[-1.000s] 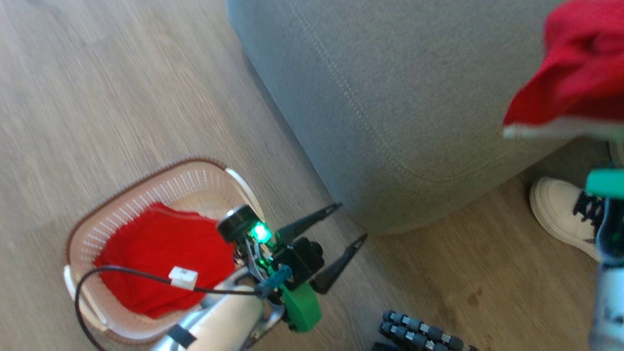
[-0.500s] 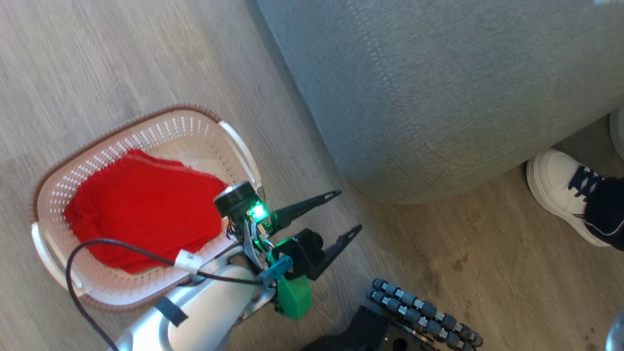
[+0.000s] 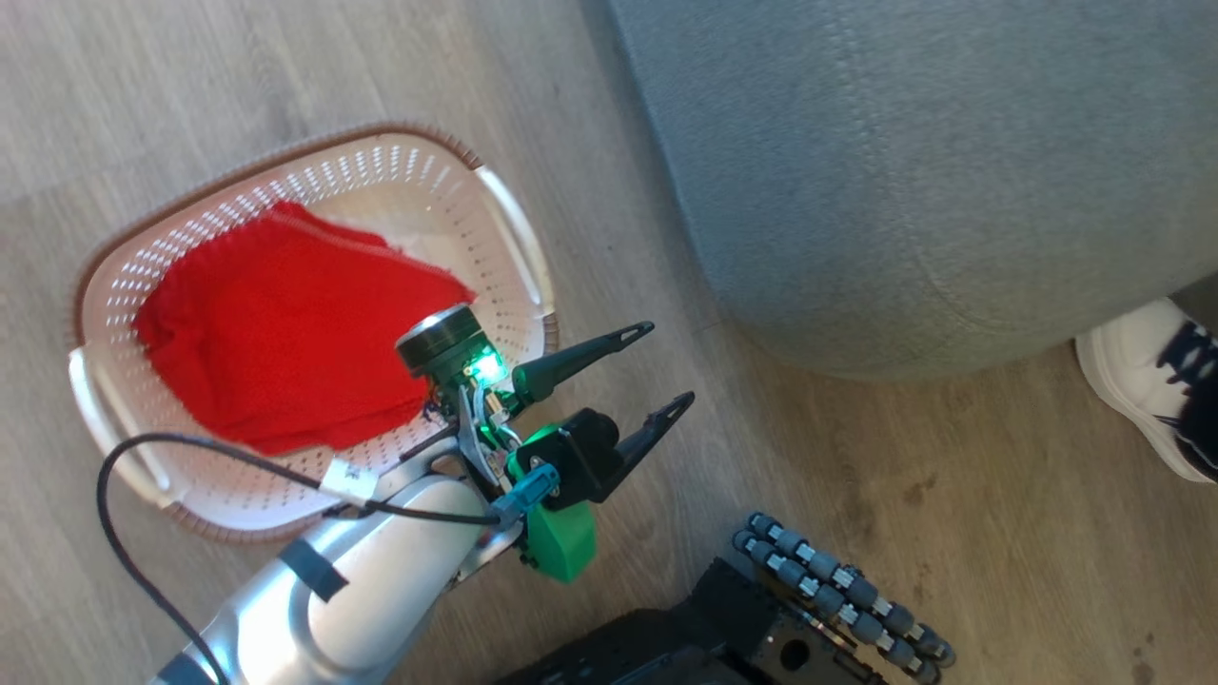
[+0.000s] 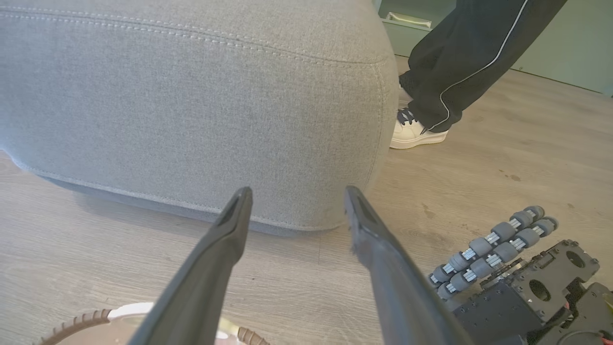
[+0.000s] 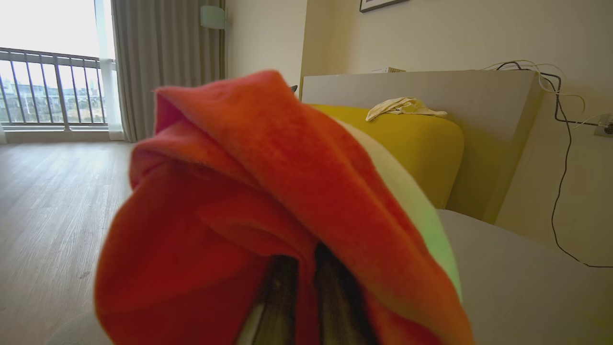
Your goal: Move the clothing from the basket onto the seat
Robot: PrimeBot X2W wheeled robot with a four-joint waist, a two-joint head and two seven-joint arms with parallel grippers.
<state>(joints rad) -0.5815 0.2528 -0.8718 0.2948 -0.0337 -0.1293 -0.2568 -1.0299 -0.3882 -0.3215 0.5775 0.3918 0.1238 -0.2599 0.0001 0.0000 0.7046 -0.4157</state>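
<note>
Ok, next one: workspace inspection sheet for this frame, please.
Surface: pale wood-plank floor, few dark marks.
Job's things: cream perforated plastic basket with brown rim holds one bright red fabric garment; large grey upholstered seat beside it; second red garment in the right claw.
Clutter: pale crumpled cloth on a yellow cushion.
Claws: left claw open, empty, between basket and seat; right claw shut on the second red garment.
Cables: black cable loops off the left forearm across the basket; dark wires down the wall.
Surroundings: person's white shoe and dark trouser leg by the seat; curtained window with railing.
</note>
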